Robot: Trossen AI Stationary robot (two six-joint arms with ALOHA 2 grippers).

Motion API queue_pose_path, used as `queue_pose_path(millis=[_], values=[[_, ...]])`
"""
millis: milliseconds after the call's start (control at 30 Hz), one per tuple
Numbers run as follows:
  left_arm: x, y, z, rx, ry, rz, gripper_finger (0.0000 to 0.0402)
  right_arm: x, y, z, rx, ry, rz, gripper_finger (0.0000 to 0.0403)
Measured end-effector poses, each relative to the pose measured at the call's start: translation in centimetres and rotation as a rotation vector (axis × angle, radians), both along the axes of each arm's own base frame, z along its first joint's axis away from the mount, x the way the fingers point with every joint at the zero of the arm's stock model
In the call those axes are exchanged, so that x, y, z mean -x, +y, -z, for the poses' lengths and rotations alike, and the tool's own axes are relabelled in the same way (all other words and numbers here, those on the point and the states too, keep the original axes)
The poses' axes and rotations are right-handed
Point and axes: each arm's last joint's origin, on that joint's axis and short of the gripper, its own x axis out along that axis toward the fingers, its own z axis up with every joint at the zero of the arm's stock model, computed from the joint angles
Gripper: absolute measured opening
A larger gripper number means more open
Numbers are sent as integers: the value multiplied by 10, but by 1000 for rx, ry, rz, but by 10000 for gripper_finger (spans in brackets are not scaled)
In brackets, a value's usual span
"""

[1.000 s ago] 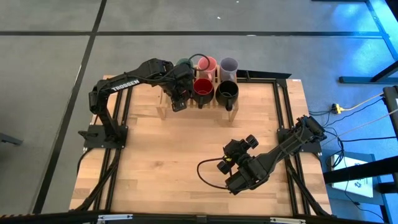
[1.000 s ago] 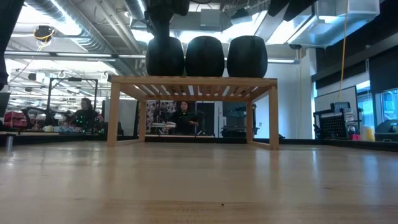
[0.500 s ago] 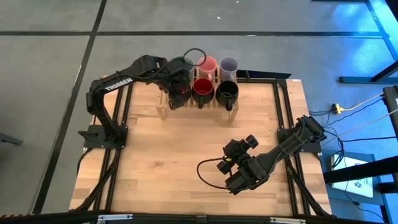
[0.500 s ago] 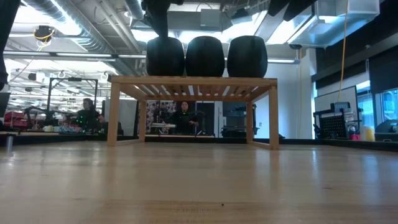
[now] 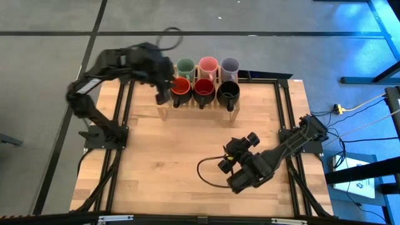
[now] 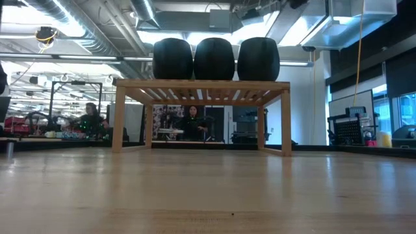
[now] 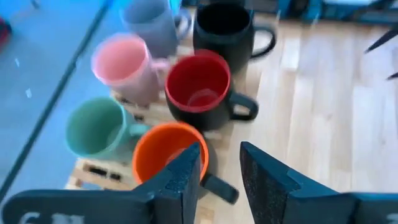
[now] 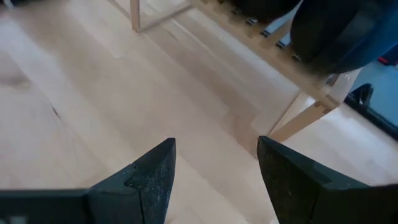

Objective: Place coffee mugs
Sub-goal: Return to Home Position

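**A:** Jaws first: how do the left jaws stand?

**B:** A little apart, with nothing between them. The left arm [image 5: 119,60] reaches over the rear left corner of the surface [image 5: 175,156]. Its jaws hang just beside the orange mug [image 5: 181,89], on that mug's left as seen from above.

**A:** And the right jaws?

**B:** Wide apart and empty. The right arm [image 5: 278,155] is folded low over the front right of the surface. It is well apart from the rack [image 5: 195,109], and its jaws point toward the rack.

**A:** Where are the mugs?

**B:** All six stand upright on the rack, at the rear edge of the surface, in two rows of three. From above, the rear row reads left to right: green mug [image 5: 185,66], pink mug [image 5: 208,64], lavender mug [image 5: 230,64]. The front row has the orange mug, then the red mug [image 5: 204,89], then the black mug [image 5: 228,91]. Neighbours sit close together.

**A:** Handles?

**B:** The front three turn theirs toward the front of the surface.

**A:** And from table height?

**B:** Three mugs show as dark shapes side by side on the rack's top, and they hide the row behind them. Under the rack, out in the room, a person [image 6: 192,122] sits, with another [image 6: 88,117] off to the left.
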Motion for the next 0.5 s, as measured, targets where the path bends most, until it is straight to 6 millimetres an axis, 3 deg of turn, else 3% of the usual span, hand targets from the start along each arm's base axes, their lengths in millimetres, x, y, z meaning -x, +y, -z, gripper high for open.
queue_pose_path(millis=[200,333,500], values=[[49,-23,-3,-33,-161,38,84,0,-27,-20,45,31,-37,216],[76,-37,15,-18,-257,63,69,-2,-51,-35,56,49,-69,205],[103,-50,49,51,-334,95,51,-11,-75,-53,20,25,-152,158]])
